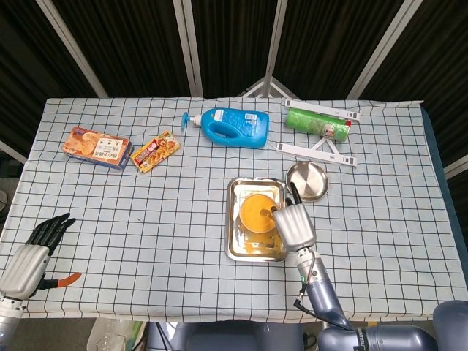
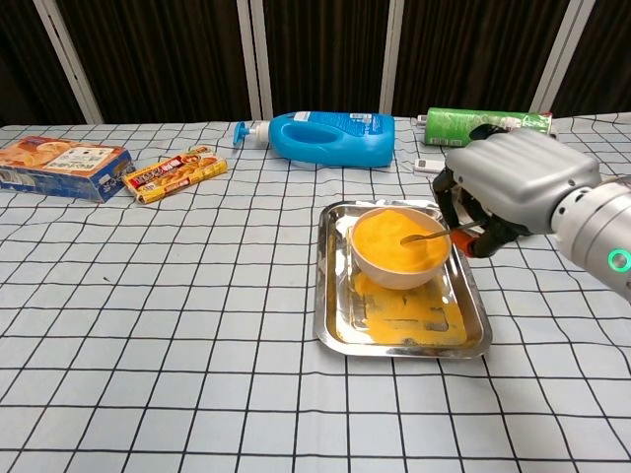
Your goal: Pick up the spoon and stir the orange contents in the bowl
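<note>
My right hand (image 2: 513, 187) is closed on the spoon (image 2: 426, 236), whose tip dips into the orange mix so I can stir it. The one bowl (image 2: 399, 248) sits at the far end of the one tray (image 2: 399, 337), which catches spills, near the middle of the table (image 2: 148, 325). My left hand (image 1: 33, 252) is open and holds nothing, at the table's near left corner, out of the way.
</note>
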